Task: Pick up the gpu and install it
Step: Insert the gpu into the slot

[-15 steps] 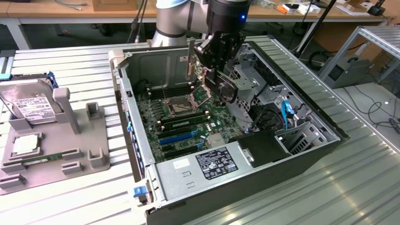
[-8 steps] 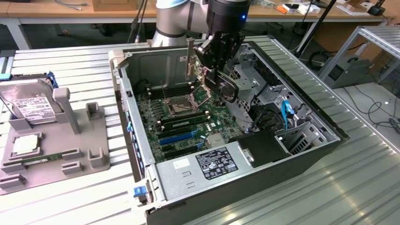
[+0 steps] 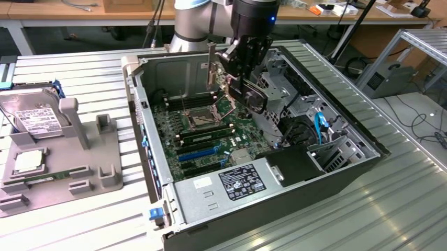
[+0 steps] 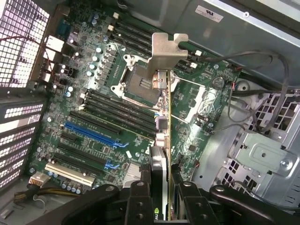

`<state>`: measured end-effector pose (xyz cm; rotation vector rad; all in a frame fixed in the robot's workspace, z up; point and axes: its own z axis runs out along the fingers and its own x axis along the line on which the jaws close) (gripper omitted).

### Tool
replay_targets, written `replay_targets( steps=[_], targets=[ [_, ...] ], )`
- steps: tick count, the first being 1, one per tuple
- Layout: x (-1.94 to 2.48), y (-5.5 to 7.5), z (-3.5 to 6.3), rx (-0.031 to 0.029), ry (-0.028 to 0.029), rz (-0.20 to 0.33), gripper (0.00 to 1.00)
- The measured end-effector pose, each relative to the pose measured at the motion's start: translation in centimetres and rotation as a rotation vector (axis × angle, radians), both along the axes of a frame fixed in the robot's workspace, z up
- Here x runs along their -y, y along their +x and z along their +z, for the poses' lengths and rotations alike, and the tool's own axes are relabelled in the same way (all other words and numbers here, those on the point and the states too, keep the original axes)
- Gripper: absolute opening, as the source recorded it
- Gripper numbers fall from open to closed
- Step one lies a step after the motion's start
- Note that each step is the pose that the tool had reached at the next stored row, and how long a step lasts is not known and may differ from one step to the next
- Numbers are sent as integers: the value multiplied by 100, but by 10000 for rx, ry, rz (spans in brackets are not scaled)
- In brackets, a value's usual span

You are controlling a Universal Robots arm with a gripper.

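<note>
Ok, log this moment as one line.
hand: shut on gpu | gpu: held above motherboard inside open case | install: not seated

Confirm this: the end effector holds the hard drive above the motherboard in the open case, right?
No. The end effector holds the gpu, not a drive, above the motherboard in the open case; the wrist view shows it.
</note>
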<state>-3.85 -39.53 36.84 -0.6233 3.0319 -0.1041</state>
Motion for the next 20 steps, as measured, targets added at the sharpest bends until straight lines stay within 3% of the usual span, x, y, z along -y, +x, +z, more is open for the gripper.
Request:
replay_targets(
  steps=[20],
  targets=[
    [0,0,0,0,0,1231,27]
  ],
)
